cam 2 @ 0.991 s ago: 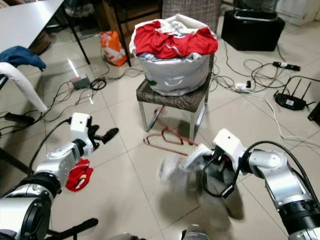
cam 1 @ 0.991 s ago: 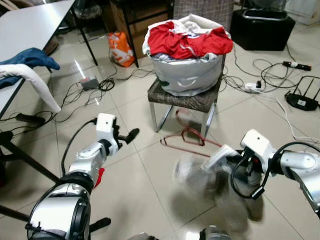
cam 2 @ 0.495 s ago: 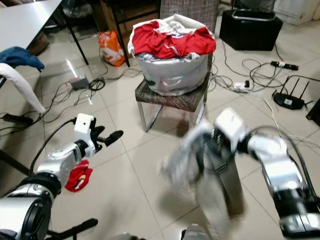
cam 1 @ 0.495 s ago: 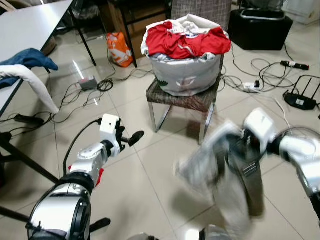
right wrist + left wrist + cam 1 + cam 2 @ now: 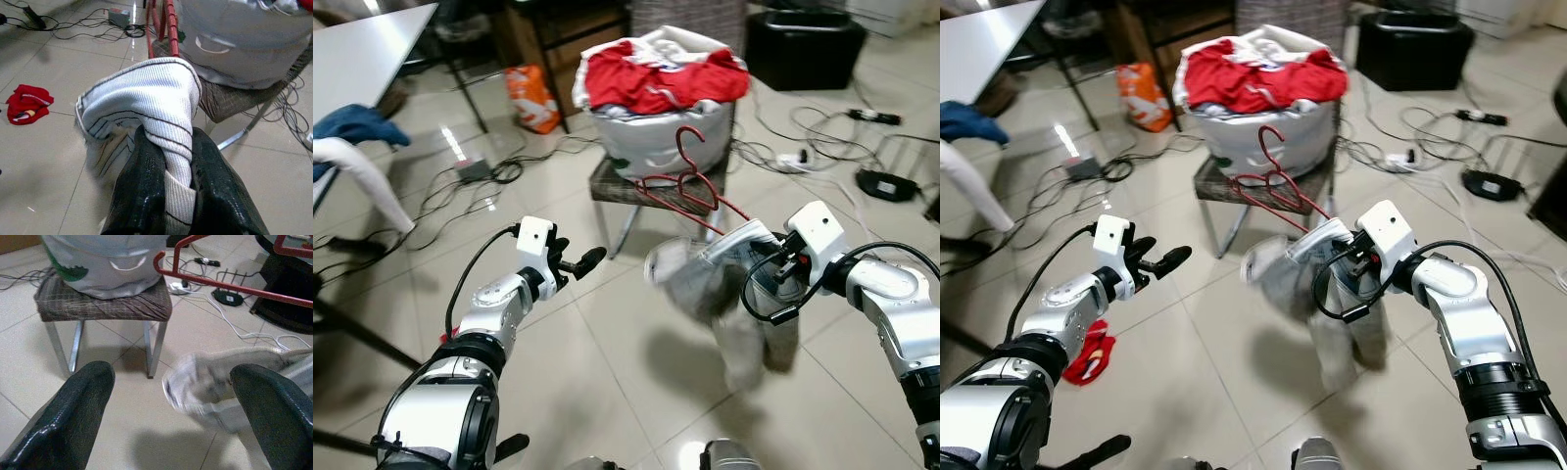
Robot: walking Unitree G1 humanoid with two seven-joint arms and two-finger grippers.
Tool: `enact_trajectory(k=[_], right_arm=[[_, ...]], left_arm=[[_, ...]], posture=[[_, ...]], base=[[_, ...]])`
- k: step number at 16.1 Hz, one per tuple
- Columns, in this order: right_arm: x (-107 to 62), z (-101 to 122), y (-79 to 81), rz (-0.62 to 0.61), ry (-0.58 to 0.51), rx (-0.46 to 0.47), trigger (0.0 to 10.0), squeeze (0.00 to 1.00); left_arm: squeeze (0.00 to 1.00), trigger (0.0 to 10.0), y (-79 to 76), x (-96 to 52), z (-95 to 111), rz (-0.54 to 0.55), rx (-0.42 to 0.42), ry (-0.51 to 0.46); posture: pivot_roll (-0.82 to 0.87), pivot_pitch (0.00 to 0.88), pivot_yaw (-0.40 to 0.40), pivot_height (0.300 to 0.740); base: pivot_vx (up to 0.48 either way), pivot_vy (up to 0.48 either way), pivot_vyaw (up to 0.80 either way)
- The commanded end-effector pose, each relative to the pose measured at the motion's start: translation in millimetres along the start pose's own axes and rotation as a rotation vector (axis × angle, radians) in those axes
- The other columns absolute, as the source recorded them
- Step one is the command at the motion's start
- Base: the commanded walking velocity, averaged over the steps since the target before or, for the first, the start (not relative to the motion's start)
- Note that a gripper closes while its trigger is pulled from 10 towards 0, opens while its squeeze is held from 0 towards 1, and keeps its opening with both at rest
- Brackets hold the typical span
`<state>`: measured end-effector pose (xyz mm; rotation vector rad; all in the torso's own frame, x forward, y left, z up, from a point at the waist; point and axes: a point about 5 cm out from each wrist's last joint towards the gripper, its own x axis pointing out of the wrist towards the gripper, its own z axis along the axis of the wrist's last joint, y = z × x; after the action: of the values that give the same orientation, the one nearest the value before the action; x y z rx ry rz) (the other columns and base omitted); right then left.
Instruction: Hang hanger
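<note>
- A single red hanger rides in the air just above and beyond the right gripper (image 5: pixel 166 161), caught in the grey-and-white ribbed garment (image 5: pixel 146 105) it carries; its hook points up in front of the laundry basket (image 5: pixel 1268 137).
- That gripper's two black fingers (image 5: pixel 139 191) are clamped together on a fold of the garment, the cloth bulging out over the fingertips and the rest drooping below toward the tile floor (image 5: pixel 597 392).
- The right arm reaches forward and inward, forearm roughly level, wrist turned toward the chair (image 5: pixel 646 191) that holds the basket, which is heaped with red clothes (image 5: pixel 656 73).
- Step in hand, as I judge it: the lift-and-carry, with the bundle off the floor and not yet hung anywhere.
- Next move likely calls for freeing the hanger's hook and bringing it to a rail; no rail is visible, so a turn or walk seems needed.
- The left gripper (image 5: pixel 168 396) sits out to the side, well apart from the load, fingers spread wide and empty, arm bent and extended low over the floor, aimed toward the garment.
- A red cloth (image 5: pixel 1087 354) lies on the floor beneath the left arm.
</note>
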<state>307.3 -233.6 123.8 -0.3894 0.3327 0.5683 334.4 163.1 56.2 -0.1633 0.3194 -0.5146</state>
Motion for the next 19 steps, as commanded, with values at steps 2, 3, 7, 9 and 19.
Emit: enact_trajectory(k=[2,3,7,9,19], right_arm=[[0.6,12.8,-0.5,-0.002,-0.053,-0.008,10.0,0.0],[1.0,13.2,-0.6,-0.002,-0.054,-0.007,10.0,0.0],[3.3,15.7,-0.8,-0.016,-0.068,0.003,10.0,0.0],[4.5,16.6,1.3,-0.013,-0.077,0.012,10.0,0.0],[5.2,16.9,0.7,-0.033,-0.09,0.024,10.0,0.0]], left_arm=[[0.0,10.0,3.5,-0.6,6.0,0.007,0.012,-0.011],[0.0,10.0,3.3,-0.6,5.0,0.008,0.013,-0.005],[0.0,10.0,2.2,-1.1,0.8,0.004,0.02,0.013],[0.0,10.0,-1.2,0.3,3.0,-0.04,-0.008,-0.009],[0.0,10.0,-9.8,4.1,3.1,-0.093,0.061,0.0]], posture=[[-0.24,0.0,0.162,0.74],[-0.23,0.0,0.162,0.74],[-0.23,0.0,0.161,0.74],[-0.23,0.0,0.161,0.74],[-0.24,0.0,0.162,0.74]], base=[[0.0,0.0,-0.76],[0.0,0.0,-0.75],[0.0,0.0,-0.76],[0.0,0.24,-0.76],[0.0,0.24,-0.76]])
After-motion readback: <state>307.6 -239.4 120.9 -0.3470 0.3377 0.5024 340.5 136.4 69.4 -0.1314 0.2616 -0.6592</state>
